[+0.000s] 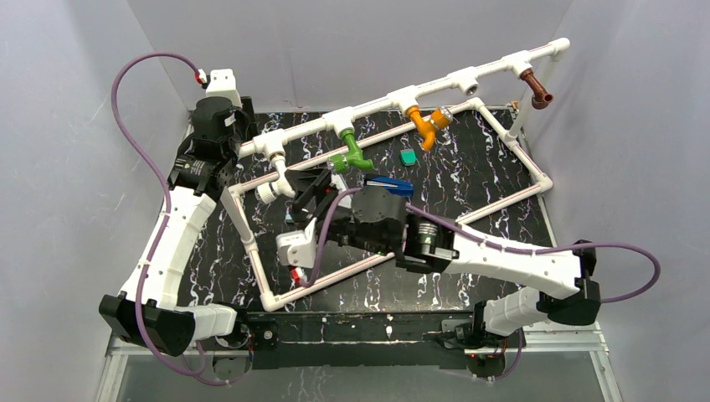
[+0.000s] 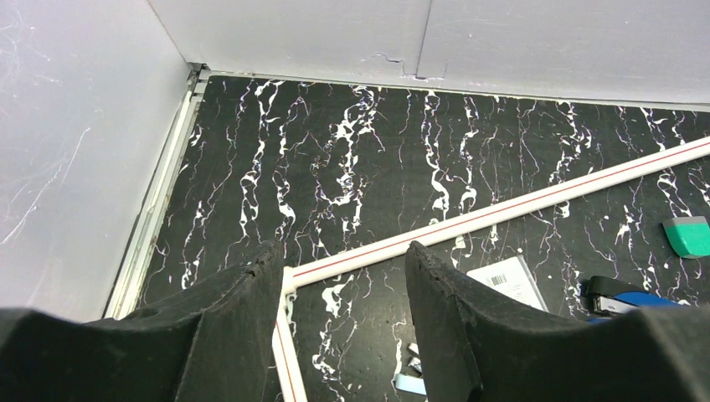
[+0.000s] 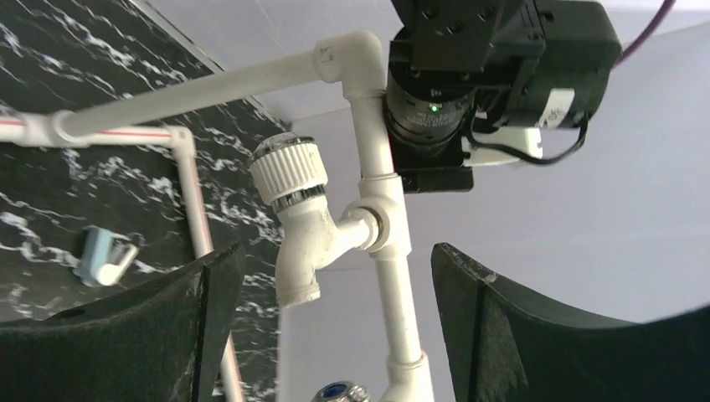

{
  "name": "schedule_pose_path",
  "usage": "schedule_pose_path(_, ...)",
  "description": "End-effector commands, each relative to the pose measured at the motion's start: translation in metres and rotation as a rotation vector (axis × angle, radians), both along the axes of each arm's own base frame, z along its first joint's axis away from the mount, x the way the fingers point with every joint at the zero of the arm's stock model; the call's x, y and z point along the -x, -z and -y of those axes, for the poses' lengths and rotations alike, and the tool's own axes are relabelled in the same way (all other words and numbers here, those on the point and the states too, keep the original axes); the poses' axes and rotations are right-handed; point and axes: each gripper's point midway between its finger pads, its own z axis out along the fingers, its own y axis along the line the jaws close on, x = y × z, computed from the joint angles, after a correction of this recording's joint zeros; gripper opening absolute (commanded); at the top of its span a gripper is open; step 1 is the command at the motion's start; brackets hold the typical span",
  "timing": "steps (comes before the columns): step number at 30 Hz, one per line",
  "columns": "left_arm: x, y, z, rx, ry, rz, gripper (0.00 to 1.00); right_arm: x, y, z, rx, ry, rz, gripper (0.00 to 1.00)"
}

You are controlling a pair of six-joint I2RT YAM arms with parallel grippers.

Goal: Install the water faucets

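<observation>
So the white faucet (image 3: 300, 230) is being shown seated in a tee at the left end of the pipe frame (image 1: 377, 106). In the right wrist view its knob is on top and its spout is pointing down, right beside the frame's upright. The right gripper (image 3: 335, 251) is being held wide open around it, one finger (image 3: 167, 327) on each side with a gap showing both ways, so nothing is being gripped or touched there as far as can be seen. Further along the top rail the green faucet (image 1: 352, 157), the orange faucet (image 1: 427, 124) and the brown faucet (image 1: 537, 90) are being carried in their own tees, the brown one hanging just past the table's right rear corner. The left gripper (image 2: 345, 251) is being held about half open above a corner of the frame's base, with nothing being held between its fingers. It's close to the back left corner of the table (image 2: 251, 151), where it's being boxed in by walls on two sides. A strip of bare marbled top is being shown between that base pipe and the back wall. The right arm is being stretched across the inside of the base rectangle, with a blue stapler (image 1: 392, 186) just beside its wrist. A small teal piece (image 1: 408, 157) is being seen on the table between the green and orange faucets.
</observation>
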Motion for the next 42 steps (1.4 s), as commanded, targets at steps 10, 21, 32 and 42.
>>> schedule_pose_path(10, 0.032, 0.103, 0.026, -0.060, 0.106, -0.365, 0.53, -0.042, 0.008, -0.028, 0.148, 0.266, 0.461, 0.86)
schedule_pose_path(21, 0.033, 0.101, 0.027, -0.064, 0.108, -0.358, 0.54, -0.057, 0.008, -0.039, 0.093, 0.359, 0.495, 0.70)
schedule_pose_path(32, 0.034, 0.101, 0.028, -0.070, 0.110, -0.359, 0.54, -0.063, 0.020, -0.039, 0.013, 0.403, 0.400, 0.15)
schedule_pose_path(42, 0.035, 0.099, 0.025, -0.080, 0.102, -0.353, 0.54, -0.064, 0.033, -0.054, -0.288, 0.427, 0.053, 0.01)
